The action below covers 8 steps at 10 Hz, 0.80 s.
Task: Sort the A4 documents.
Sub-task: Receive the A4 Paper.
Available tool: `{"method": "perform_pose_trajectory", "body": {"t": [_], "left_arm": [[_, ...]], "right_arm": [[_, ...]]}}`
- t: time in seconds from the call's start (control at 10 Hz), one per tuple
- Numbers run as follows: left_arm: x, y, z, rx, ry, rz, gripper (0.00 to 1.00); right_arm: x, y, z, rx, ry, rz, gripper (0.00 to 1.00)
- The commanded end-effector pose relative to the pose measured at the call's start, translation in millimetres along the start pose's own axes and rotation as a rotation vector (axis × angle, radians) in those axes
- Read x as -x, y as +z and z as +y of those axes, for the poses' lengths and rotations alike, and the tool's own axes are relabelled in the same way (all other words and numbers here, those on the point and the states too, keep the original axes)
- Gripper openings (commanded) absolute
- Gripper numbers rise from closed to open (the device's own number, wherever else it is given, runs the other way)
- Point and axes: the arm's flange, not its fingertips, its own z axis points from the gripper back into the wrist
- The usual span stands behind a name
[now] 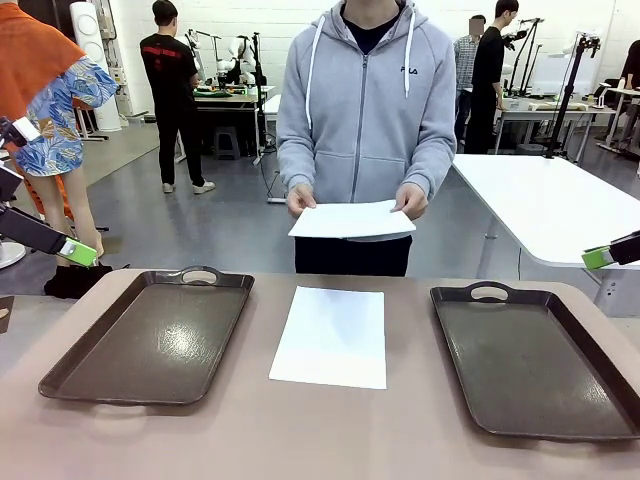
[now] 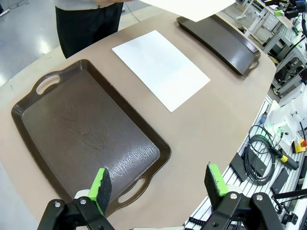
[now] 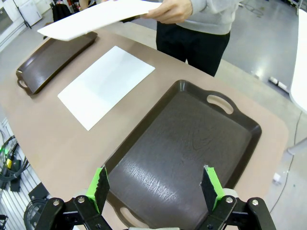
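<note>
One white A4 document [image 1: 331,335] lies flat on the table's middle, between two dark brown trays; it also shows in the wrist views [image 2: 160,68] [image 3: 106,85]. The person at the far side holds a stack of A4 documents [image 1: 352,220] in both hands above the table's far edge [image 3: 96,18]. My left gripper [image 2: 158,184] is open, high over the near end of the left tray [image 2: 86,134]. My right gripper [image 3: 156,187] is open too, above the near end of the right tray [image 3: 187,148]. In the front view their green pads peek in at the left edge [image 1: 78,252] and right edge [image 1: 598,257].
Both handled trays [image 1: 150,340] [image 1: 535,360] are empty. The table's rounded edge runs close beside the left tray. Off the table near the left arm lie cables and equipment [image 2: 268,153]. A white table [image 1: 560,200] stands behind at the right.
</note>
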Motion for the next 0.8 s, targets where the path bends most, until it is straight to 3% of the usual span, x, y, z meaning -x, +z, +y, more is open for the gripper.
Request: {"method": "perform_pose_trajectory", "body": {"t": [0.0, 0.7], "left_arm": [[0.6, -1.5, 2.2, 0.012, -0.007, -0.003, 1.00], [0.6, -1.5, 2.2, 0.012, -0.007, -0.003, 1.00]], "right_arm": [[0.1, -0.2, -0.3, -0.005, 0.003, -0.005, 1.00], [0.1, -0.2, -0.3, -0.005, 0.003, -0.005, 1.00]]}}
